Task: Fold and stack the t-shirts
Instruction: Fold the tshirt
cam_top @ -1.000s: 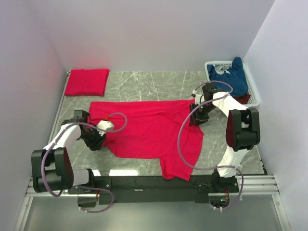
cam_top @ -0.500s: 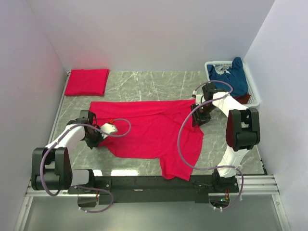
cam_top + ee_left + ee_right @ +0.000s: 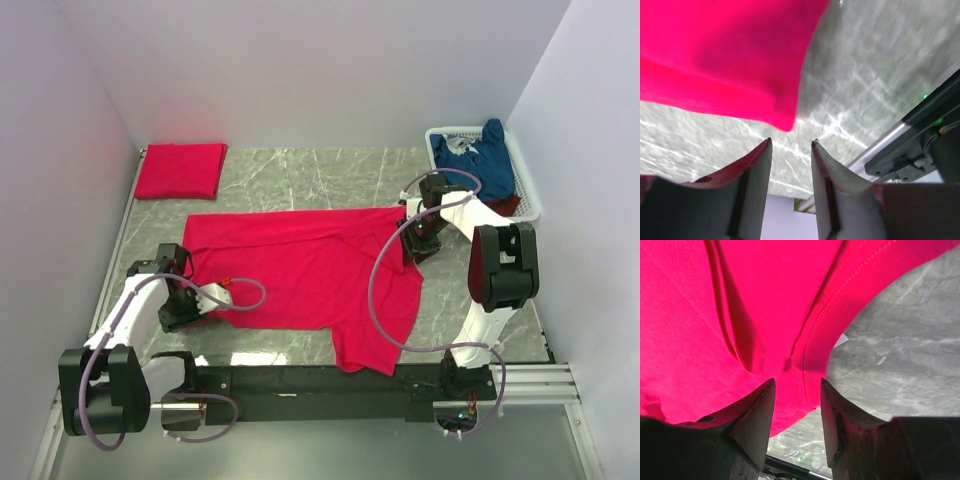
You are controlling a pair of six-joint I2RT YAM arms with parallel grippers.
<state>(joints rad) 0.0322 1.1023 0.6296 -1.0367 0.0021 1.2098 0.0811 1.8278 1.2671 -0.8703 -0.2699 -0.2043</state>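
red t-shirt (image 3: 310, 270), long axis left-right

Bright red t-shirt (image 3: 300, 270) on a grey, white-veined table (image 3: 300, 170).
Red folded shirt (image 3: 180, 170) at ten o'clock; navy shirt (image 3: 492, 160), white basket (image 3: 530, 195) at two o'clock.

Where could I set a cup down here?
Free: grey marble tabletop at the back, between the folded red shirt and the white plastic basket; also a near-left strip before the spread bright red t-shirt. Crowded: the middle, with left gripper and right gripper at that shirt's edges.
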